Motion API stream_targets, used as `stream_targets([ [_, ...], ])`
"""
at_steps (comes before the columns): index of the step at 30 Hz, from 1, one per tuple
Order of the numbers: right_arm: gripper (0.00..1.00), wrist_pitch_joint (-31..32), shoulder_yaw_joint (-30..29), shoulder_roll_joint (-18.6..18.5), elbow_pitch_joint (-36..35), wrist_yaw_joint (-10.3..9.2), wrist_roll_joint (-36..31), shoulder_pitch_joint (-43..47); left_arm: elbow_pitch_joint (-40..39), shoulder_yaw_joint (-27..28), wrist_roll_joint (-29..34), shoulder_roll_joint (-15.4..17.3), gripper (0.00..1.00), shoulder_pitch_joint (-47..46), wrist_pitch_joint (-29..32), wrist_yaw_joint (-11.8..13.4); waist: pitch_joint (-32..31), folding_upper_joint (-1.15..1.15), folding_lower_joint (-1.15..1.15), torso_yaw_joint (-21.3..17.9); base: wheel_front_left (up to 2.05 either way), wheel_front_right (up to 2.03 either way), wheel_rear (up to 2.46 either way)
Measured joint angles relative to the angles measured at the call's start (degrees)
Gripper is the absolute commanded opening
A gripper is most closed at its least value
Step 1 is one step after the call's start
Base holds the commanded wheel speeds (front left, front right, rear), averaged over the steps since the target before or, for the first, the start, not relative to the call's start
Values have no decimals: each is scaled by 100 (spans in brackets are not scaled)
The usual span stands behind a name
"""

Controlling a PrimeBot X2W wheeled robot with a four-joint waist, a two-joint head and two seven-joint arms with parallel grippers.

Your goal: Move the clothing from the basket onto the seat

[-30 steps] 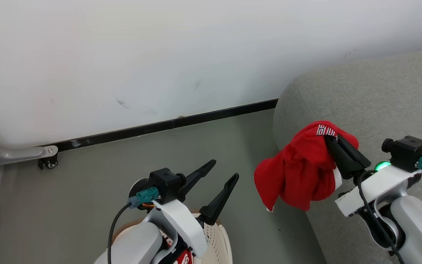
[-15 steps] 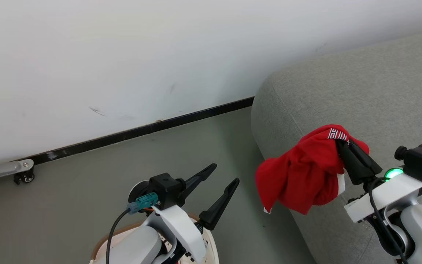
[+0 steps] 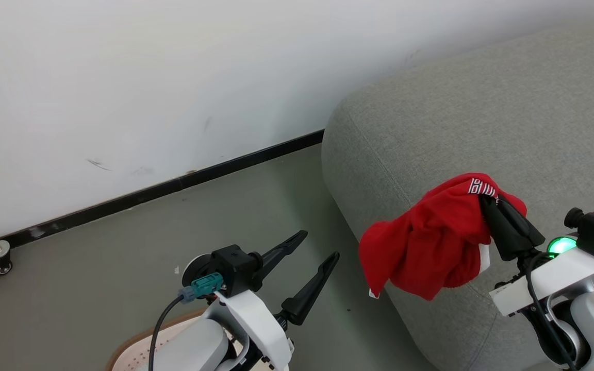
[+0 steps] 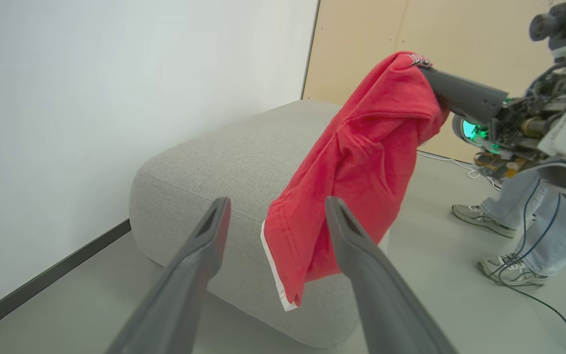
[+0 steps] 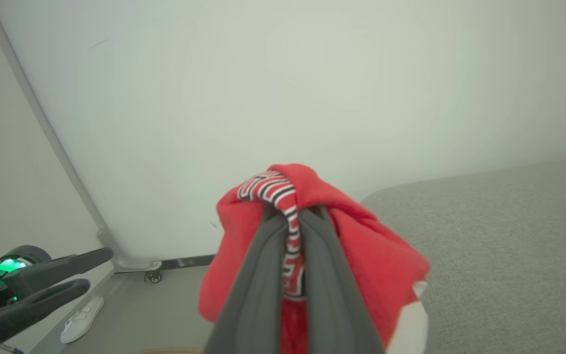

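Since 1 second ago our head camera has swung, so the seat [image 3: 457,118] now takes up more of the right side and the basket [image 3: 128,355] has slid to the bottom edge. Both arms have swung too. Our right gripper [image 3: 485,200] is clamped tight on the clothing [image 3: 426,247], its 2 dark fingers pinching a band striped red, white and black. The red garment hangs bunched from them at the seat's near-left corner, and its white-edged hem dangles beside the seat's side. We cannot tell whether it touches the upholstery. Our left gripper [image 3: 318,245] stands spread wide and holds nothing, over the floor just beyond the basket. A person's 2 legs [image 4: 533,216] stand past the seat, and a white slipper [image 5: 81,319] lies by the wall.
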Motion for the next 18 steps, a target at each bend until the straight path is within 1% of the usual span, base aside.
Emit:
stream_targets([
  [12, 0, 0, -113, -1, -121, 0, -32, -9, -56, 35, 3, 105, 100, 1, -33, 0, 122, 0, 0, -306, 0, 0, 0],
  [18, 0, 0, -392, -2, -116, 0, -32, -24, -91, 74, 29, 156, 100, 1, -51, 0, 199, 0, 0, -358, 0, 0, 0],
])
